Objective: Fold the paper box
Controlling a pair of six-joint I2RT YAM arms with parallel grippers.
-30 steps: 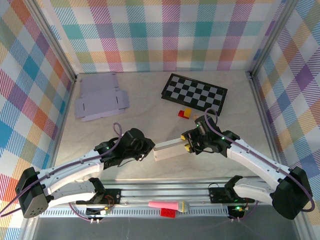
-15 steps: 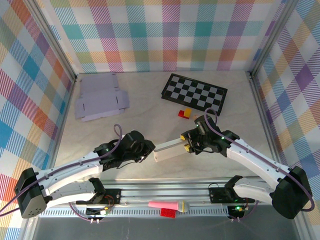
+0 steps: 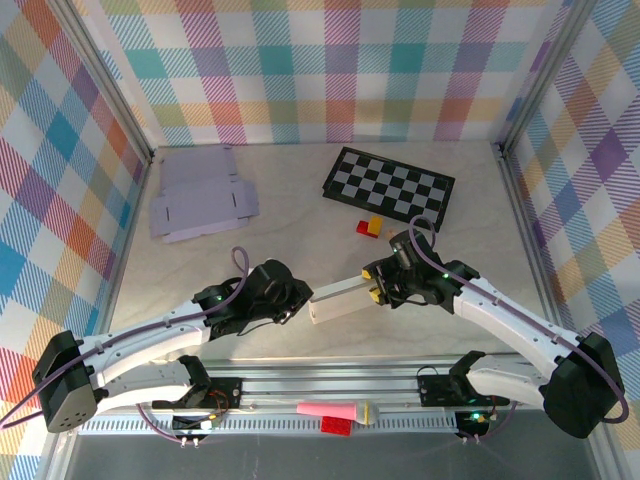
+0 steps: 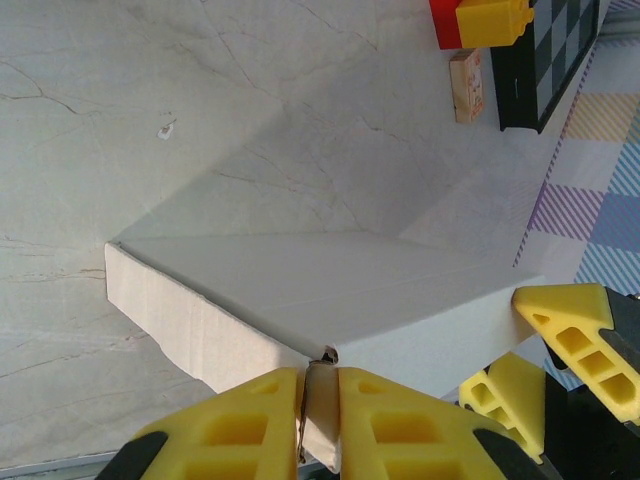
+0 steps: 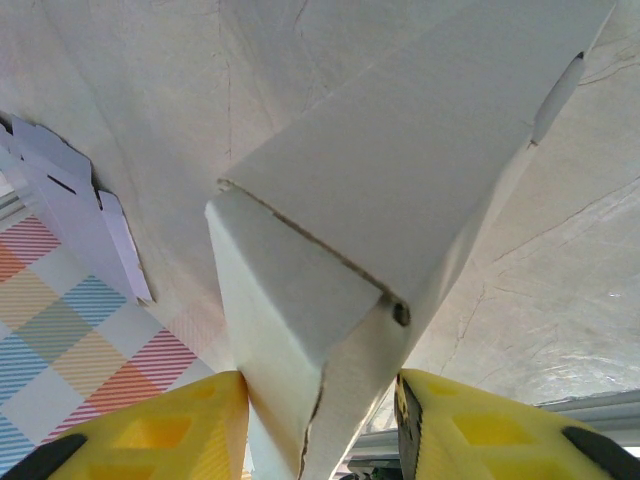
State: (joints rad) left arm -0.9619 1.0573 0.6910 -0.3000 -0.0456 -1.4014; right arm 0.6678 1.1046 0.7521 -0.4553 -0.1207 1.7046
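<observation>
The paper box is a long white carton held just above the table between both arms. My left gripper is at the box's left end. In the left wrist view the left gripper is shut on a thin cardboard flap at the near corner of the box. My right gripper holds the right end. In the right wrist view the right gripper has its yellow fingers clamped on either side of the box, whose end flap is folded in.
A black-and-white checkerboard lies at the back right, with red and yellow bricks just in front of it. Flat unfolded box blanks lie at the back left. A pink item rests on the front rail.
My left gripper has barely moved at the box's left end. The box and the right arm have stayed put.
</observation>
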